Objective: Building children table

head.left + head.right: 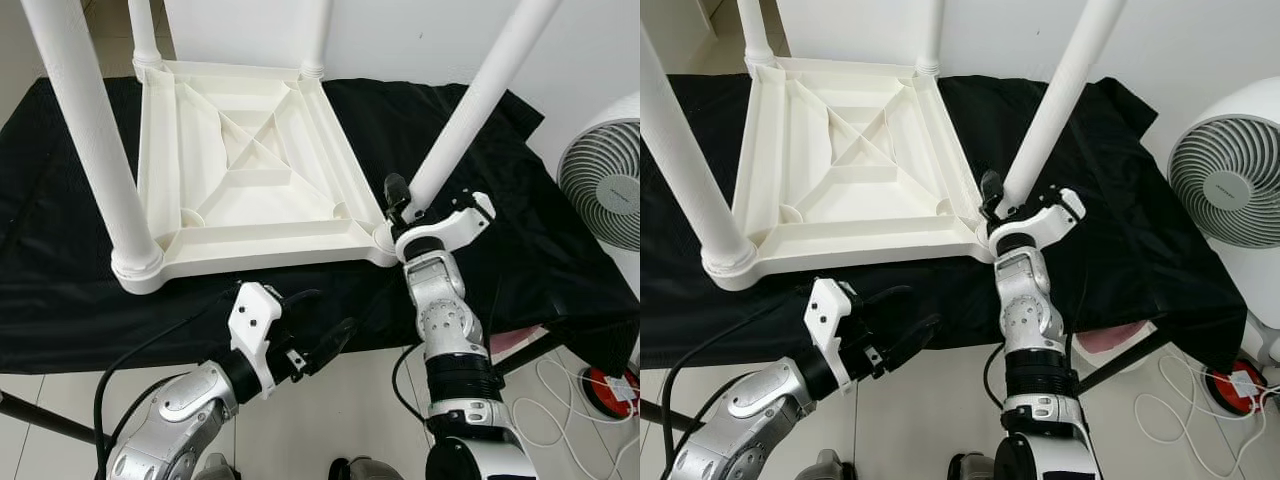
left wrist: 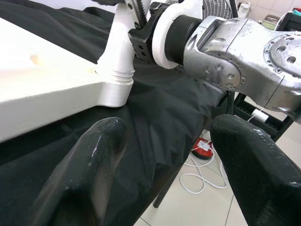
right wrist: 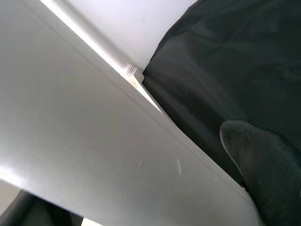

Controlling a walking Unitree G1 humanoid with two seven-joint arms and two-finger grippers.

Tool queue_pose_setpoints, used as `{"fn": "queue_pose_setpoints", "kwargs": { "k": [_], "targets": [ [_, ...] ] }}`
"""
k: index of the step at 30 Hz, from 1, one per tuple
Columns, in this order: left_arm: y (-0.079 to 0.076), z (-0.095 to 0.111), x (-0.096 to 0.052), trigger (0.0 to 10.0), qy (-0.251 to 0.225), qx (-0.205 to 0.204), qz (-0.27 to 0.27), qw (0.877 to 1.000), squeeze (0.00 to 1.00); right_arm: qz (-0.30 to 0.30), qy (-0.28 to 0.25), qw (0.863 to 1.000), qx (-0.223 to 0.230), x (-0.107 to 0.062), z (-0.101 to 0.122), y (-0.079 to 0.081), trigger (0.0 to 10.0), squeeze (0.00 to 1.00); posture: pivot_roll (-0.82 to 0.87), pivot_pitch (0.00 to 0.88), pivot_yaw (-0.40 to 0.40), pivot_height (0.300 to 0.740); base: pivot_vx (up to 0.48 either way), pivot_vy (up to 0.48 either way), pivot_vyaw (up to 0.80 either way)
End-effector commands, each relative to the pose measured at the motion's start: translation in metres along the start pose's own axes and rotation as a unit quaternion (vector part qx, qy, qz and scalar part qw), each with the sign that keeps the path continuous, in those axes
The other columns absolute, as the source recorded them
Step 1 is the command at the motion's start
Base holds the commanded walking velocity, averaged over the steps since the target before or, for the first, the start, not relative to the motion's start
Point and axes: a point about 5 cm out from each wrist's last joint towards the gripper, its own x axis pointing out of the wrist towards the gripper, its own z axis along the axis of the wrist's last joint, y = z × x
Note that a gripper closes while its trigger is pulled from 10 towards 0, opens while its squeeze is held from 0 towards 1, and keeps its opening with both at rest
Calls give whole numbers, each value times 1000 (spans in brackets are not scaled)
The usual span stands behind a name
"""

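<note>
White ribbed tabletop (image 1: 250, 170) inverted, legs seemingly seated.

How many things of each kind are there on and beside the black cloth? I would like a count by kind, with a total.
White table top, upside down: 1
White table legs, standing up: 4
Black cloth: 1
White fan: 1
Total: 7

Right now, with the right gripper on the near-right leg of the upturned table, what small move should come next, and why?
Probably keep turning that leg into its corner socket. The right gripper is clamped low on the leg just above the socket, the leg leans rather than standing straight, and the left gripper hangs open off the tabletop.
</note>
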Motion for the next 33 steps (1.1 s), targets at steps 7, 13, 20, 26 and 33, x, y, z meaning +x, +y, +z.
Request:
{"fn": "queue_pose_setpoints", "kwargs": {
  "k": [7,13,20,26,33],
  "targets": [
    [-4,-1,0,10000,5,-10,3,1000,0,-100,31,967,233,-17,-37,-35,10000,0,-28,96,-8,740,0,0,0],
    [-5,-1,-1,10000,4,-13,3,1000,0,-114,42,961,250,-16,-39,-44,10000,0,-28,103,-6,740,0,0,0],
    [-7,-2,-1,10000,3,-20,4,1000,0,-132,64,939,311,-14,-43,-55,10000,0,-26,115,-8,740,0,0,0],
    [-9,-2,0,10000,1,-25,9,1000,0,-138,82,924,347,-12,-49,-63,10000,0,-27,122,-13,740,0,0,0],
    [-11,-3,0,10000,0,-33,11,999,0,-143,116,912,367,-12,-63,-67,10000,0,-26,126,-13,740,0,0,0]
  ]
}}
